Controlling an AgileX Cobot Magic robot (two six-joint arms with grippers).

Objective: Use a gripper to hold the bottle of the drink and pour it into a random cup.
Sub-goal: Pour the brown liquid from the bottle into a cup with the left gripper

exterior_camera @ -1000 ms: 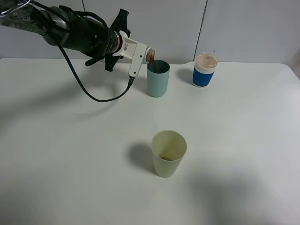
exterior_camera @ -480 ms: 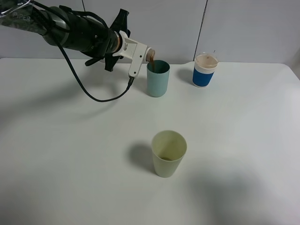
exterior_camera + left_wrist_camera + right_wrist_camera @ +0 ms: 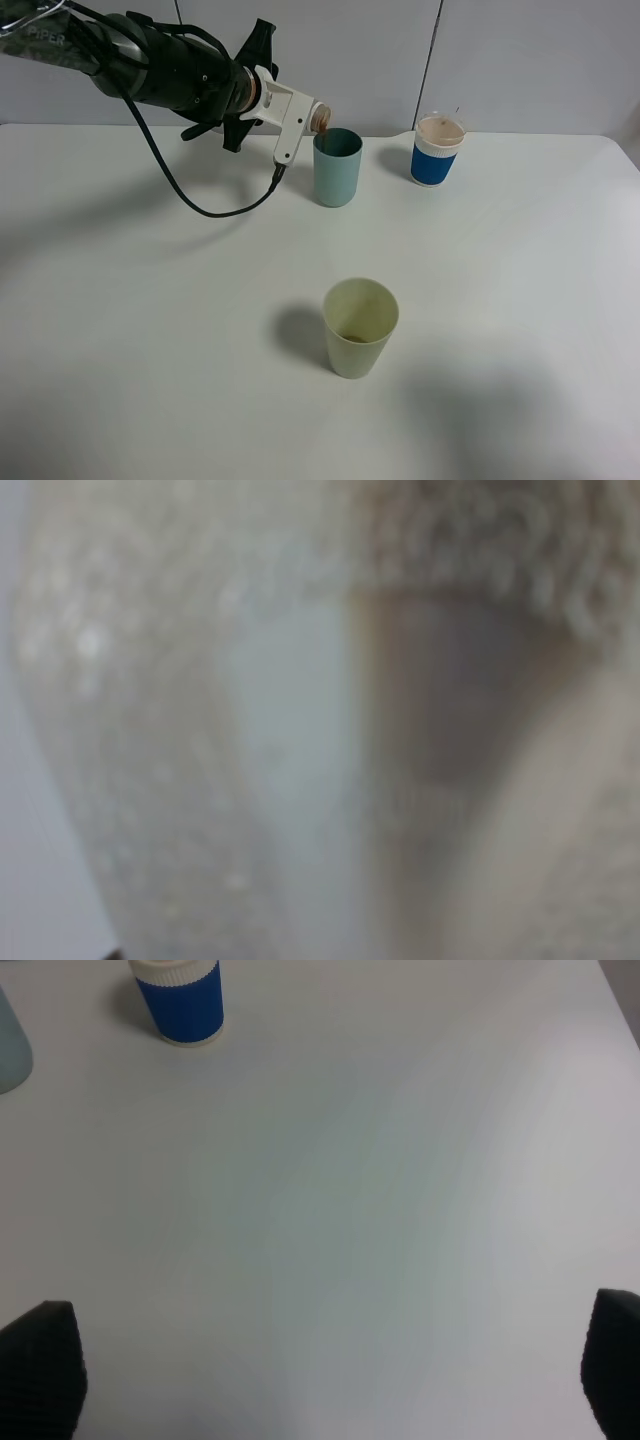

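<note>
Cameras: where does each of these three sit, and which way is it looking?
Exterior high: mounted high, looking down on the table; white jaws on the left arm hold a bottle by the teal cup.
Left wrist: on that arm; blurred pale surfaces fill it, nothing identifiable.
Right wrist: on the other arm, looking down at the table; its dark jaws show wide apart.
Shared: exterior and right wrist both show the blue-and-white cup.

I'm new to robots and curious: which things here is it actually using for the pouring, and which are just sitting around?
In use: left gripper, the bottle it holds tipped, teal cup.
Just lying about: pale yellow-green cup, blue-and-white cup.
</note>
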